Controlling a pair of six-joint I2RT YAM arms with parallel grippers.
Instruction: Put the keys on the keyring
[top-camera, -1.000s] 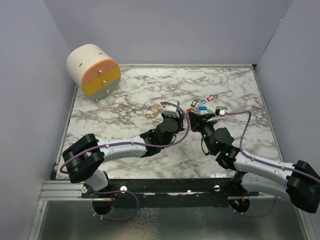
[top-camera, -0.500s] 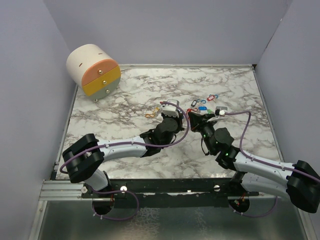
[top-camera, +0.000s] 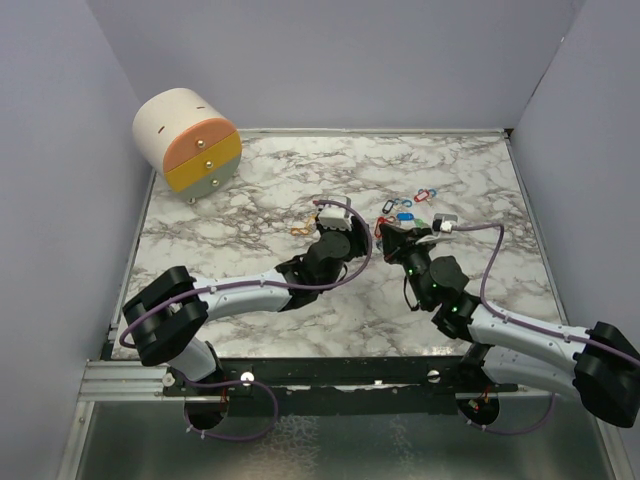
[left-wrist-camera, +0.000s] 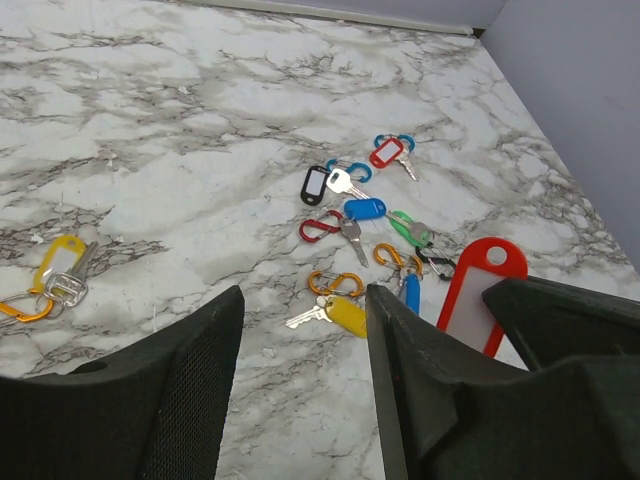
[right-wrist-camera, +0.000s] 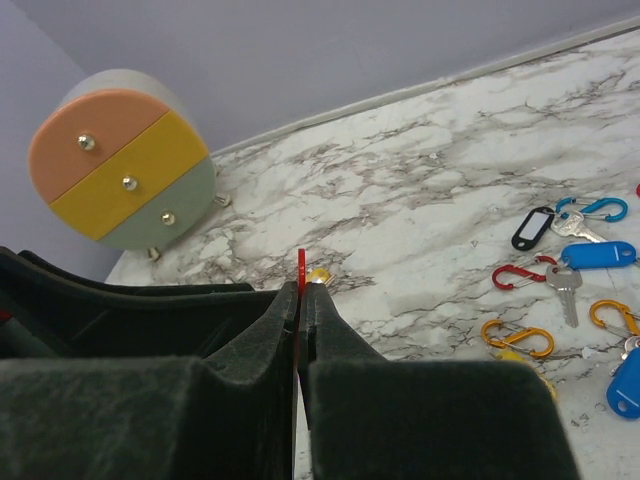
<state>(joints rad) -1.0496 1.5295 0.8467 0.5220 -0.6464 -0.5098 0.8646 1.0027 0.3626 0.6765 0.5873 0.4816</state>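
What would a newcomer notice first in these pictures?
A scatter of bright keys lies on the marble table, right of middle. The right claw pinches a red tag beside them. At the far left corner sits a round drawer box in orange, yellow and green.

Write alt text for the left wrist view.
The left fingers stand open in the foreground over a marble table, framing a scatter of small keys with coloured tags. At right, the right fingers pinch a red tag; a yellow-tagged key lies apart at left.

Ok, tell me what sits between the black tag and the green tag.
A blue tag lies between them; the left wrist view shows it.
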